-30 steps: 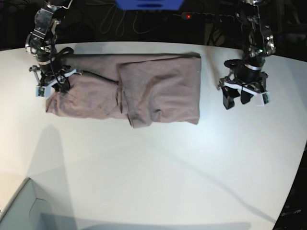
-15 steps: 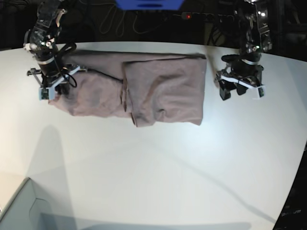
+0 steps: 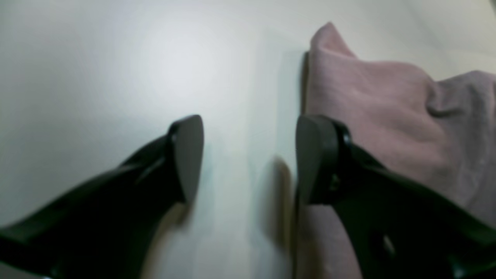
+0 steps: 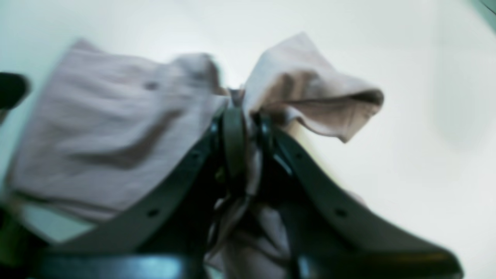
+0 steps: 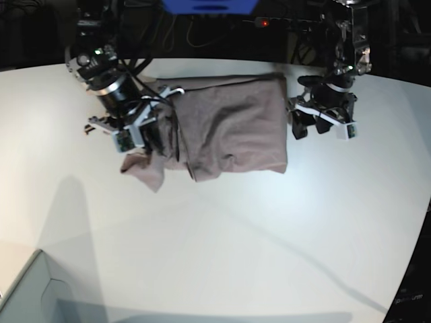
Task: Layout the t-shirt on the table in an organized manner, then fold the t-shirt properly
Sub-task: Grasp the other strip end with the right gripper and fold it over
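T-shirt: partly folded, lies far-centre on bench; one end bunched, final folds left. Right gripper: clamped on fabric, lifting that end. Left gripper: jaws apart, empty, just beside opposite edge. Bench white, matte. Room behind dark, cables visible.

Pretty dark back there behind the desk: tangled black cables, a blue box up top, one tiny red light. Grey box corner sits bottom left.
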